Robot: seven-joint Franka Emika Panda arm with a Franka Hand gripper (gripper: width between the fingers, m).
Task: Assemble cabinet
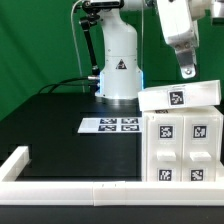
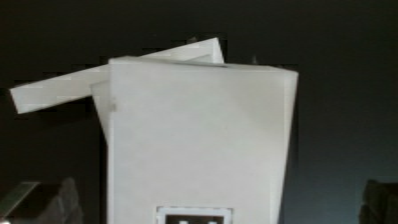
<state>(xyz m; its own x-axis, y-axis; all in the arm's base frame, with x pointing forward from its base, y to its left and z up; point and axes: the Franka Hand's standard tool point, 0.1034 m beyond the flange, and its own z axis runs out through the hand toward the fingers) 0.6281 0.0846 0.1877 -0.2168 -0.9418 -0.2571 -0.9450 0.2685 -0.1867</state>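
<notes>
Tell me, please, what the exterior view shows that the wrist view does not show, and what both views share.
Only the exterior view shows the robot's base, the marker board, the long white border rail and the green backdrop. Only the wrist view shows that the pincer is open: its fingertips stand wide apart, with the cabinet seen between them. Both show the cabinet, the panel lying askew on it and the black table.

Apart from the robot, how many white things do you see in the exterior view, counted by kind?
Cabinet body: 1
Panel resting on the body: 1
Marker board: 1
Border rail: 1
Total: 4
</notes>
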